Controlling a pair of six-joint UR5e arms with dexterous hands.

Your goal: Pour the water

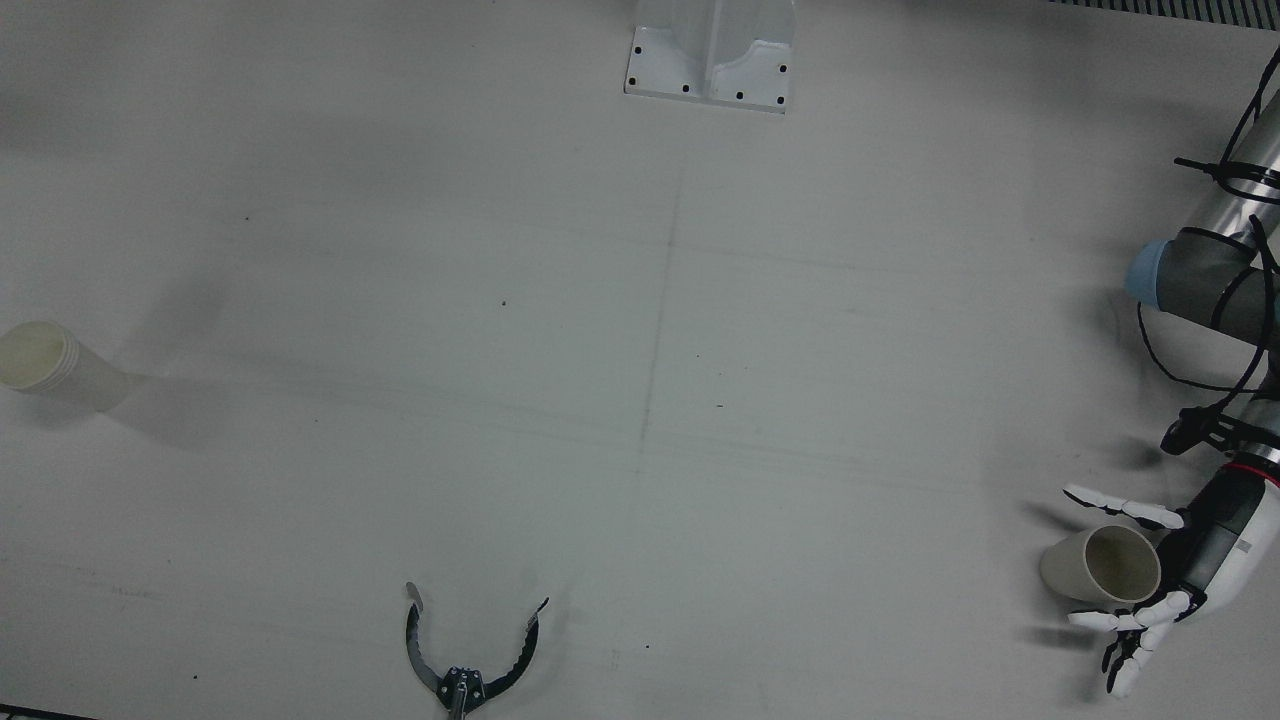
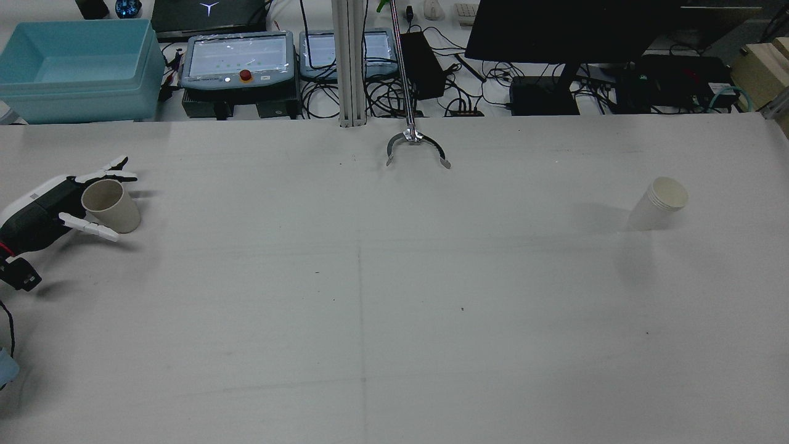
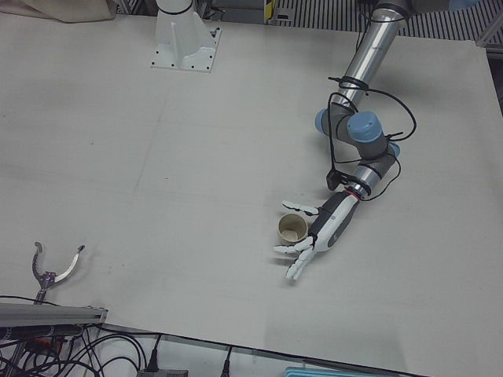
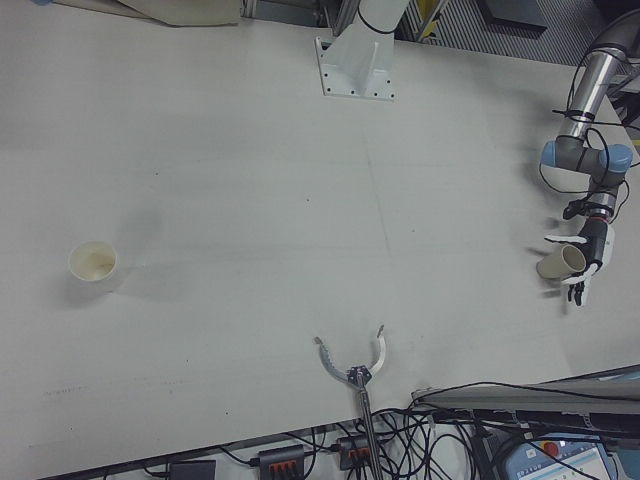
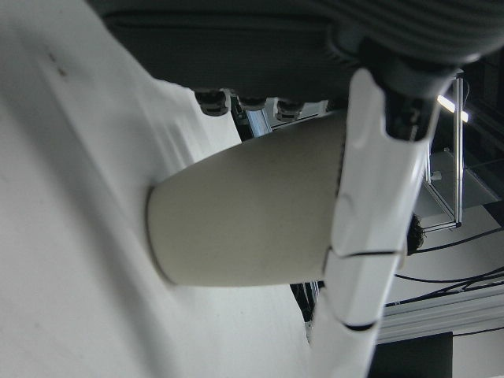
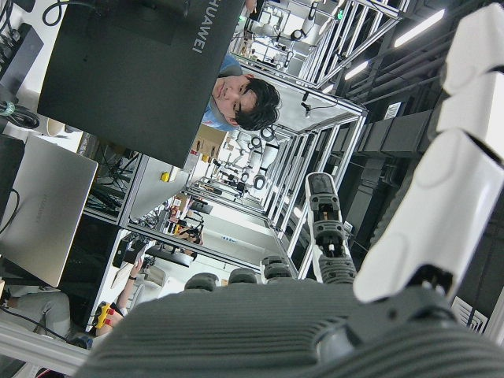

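The step in hand looks like the grasp: the left hand (image 1: pixel 1165 570) has its fingers (image 1: pixel 1120 507) spread on either side of the tan cup (image 1: pixel 1100 565) at the surface's (image 1: pixel 640 400) edge, not yet closed on it. Next it must close, lift and carry across to the white cup (image 1: pixel 45 362), well apart. The right hand is open and empty; neither cup's contents are clear.

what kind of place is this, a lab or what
Most likely a robotics lab: a robot arm bolted to a big white table, teach pendants and tangled cables along its far edge, and aluminium framing in the right hand view.
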